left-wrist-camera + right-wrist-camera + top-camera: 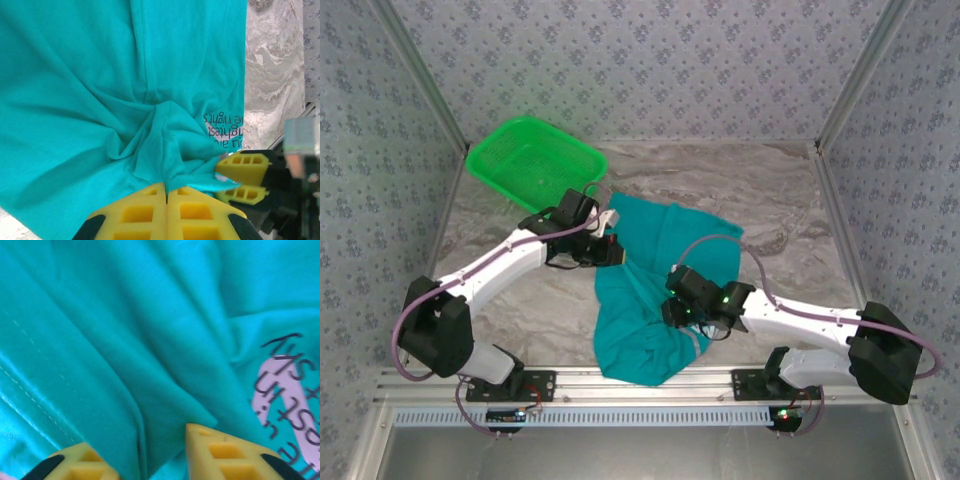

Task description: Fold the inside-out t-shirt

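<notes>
The teal t-shirt point(645, 300) lies rumpled across the middle of the table and runs down to the near edge. Dark printed lettering point(225, 131) shows on it, and the lettering point(287, 390) sits beside a pale pink patch in the right wrist view. My left gripper point(617, 250) is at the shirt's upper left edge, and its yellow fingers point(145, 212) are shut on a bunched pinch of the t-shirt point(100, 90). My right gripper point(672, 305) moves just above the shirt's right side. Its fingers point(220, 450) stand apart, with a fold of the t-shirt point(125, 340) lying between them.
A bright green mesh basket point(535, 160) stands at the back left of the marble table point(770, 210). Patterned walls close in the back and both sides. A metal rail point(650, 385) runs along the near edge under the shirt's hem.
</notes>
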Action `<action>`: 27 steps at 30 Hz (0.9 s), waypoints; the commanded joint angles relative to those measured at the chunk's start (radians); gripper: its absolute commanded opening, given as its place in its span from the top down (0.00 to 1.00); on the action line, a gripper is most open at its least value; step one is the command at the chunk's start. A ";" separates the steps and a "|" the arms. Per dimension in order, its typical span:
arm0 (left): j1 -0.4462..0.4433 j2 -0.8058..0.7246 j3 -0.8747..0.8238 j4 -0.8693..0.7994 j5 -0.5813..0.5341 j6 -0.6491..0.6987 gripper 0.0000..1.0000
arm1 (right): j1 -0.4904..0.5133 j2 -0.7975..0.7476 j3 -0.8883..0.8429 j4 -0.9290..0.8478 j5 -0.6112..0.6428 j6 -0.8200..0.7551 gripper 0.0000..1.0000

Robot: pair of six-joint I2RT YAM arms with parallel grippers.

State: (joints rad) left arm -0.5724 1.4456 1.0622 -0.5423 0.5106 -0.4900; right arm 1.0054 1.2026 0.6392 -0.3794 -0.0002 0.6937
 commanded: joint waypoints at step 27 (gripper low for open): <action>-0.026 0.028 -0.084 0.060 -0.001 0.019 1.00 | 0.040 0.158 0.298 -0.213 -0.009 -0.501 0.54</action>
State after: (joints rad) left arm -0.5915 1.4631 0.9558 -0.4698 0.5037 -0.4717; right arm 1.0073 1.3289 0.9077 -0.6064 -0.0994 0.1677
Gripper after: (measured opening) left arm 0.057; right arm 0.455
